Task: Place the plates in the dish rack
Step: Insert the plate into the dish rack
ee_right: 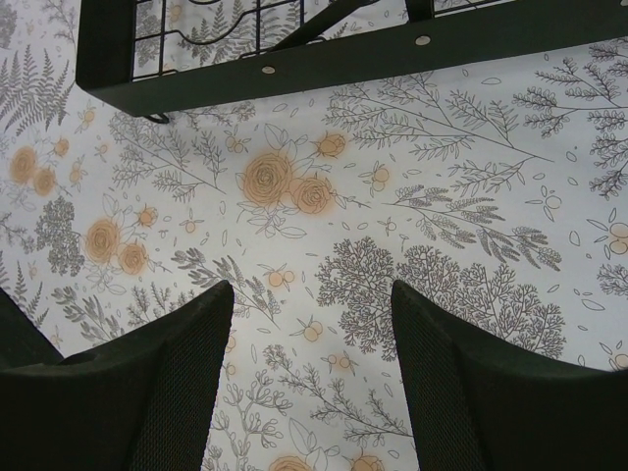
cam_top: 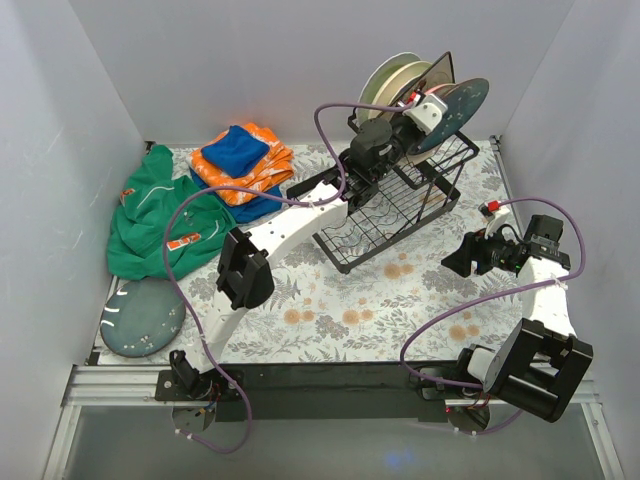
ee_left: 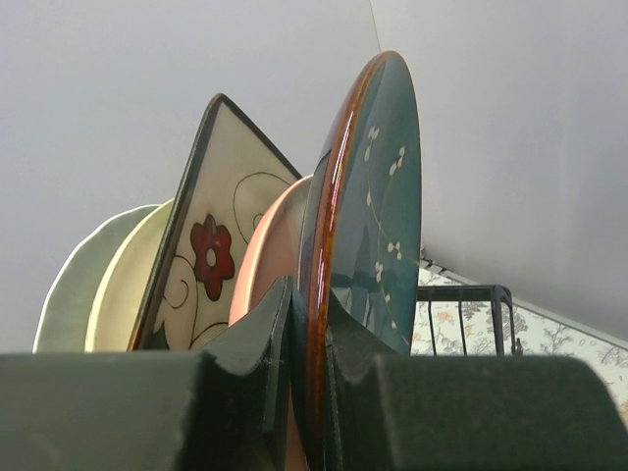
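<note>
Nearest me, at the left corner of the counter (cam_top: 350, 320), a dark teal plate (cam_top: 143, 317) lies flat, partly off the flowered cover. On the near right, my right jaws hang wide apart over the cover and hold nothing. The wrist view shows only printed leaves and roses between my fingers (ee_right: 147, 392), with the black lower edge of the dish rack (ee_right: 294, 71) just beyond.

The rack sits mid-counter, and my left arm reaches over it to the raised far section. There my left jaws are pinched narrow on the rim of a second dark teal plate (ee_left: 378, 216), which stands upright on edge with its brown rim toward my camera. Whether its bottom edge sits in a slot I cannot tell.

Just beside it, also on edge, stand a pink plate (ee_left: 270, 250), the square flowered plate (ee_left: 221, 226), a cream plate (ee_left: 123, 285) and a pale scalloped plate (ee_left: 64, 294) — a close row.

Far left, well apart from the rack, a green garment (cam_top: 160, 215) lies crumpled, with folded orange and blue cloths (cam_top: 240, 160) behind it.
</note>
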Robot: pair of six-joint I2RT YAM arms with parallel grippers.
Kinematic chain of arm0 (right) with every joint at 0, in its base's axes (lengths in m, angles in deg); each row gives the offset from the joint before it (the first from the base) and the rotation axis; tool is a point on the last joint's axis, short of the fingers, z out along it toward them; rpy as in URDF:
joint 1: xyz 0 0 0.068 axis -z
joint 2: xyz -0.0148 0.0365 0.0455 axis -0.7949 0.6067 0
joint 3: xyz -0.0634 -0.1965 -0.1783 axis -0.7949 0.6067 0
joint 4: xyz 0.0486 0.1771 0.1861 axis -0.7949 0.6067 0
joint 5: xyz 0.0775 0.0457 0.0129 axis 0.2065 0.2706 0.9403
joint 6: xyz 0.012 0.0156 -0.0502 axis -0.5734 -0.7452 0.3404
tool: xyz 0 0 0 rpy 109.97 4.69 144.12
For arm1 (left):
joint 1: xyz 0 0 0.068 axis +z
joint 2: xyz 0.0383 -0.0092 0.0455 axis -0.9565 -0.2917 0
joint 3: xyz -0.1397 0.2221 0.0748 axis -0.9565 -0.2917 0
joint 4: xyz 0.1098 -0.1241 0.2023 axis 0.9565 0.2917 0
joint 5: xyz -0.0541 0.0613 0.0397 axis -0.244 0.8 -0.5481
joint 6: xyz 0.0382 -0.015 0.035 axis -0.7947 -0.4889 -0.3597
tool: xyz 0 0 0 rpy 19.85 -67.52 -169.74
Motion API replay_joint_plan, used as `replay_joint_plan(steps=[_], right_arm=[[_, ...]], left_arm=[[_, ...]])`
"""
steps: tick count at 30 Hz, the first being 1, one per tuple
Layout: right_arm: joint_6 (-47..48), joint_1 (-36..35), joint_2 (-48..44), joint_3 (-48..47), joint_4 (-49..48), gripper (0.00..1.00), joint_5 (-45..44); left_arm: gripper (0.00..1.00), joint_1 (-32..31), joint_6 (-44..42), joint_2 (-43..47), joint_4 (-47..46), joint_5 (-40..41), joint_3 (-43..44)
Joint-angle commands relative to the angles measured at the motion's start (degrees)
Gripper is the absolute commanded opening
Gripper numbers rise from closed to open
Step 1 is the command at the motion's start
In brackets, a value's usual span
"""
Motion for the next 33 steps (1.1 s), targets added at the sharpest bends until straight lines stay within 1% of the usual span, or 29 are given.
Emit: replay_joint_plan(steps=[1, 17, 33], right_arm=[[-0.19, 0.47, 0.36, 0.17, -1.15, 0.72, 2.07], [-0.28, 0.82, 0.89, 0.09, -0.97, 0.72, 2.42], [-0.28, 1.17, 0.89, 0.09, -0.97, 0.72, 2.59]], left_arm=[[0.00, -0.61, -2.76, 4.60, -11.48, 1.74, 0.87], [0.00, -0.96, -2.50, 5.91, -11.83, 4.81, -0.54], [0.00, -1.05, -0.83, 6.79, -11.13, 4.64, -2.56]])
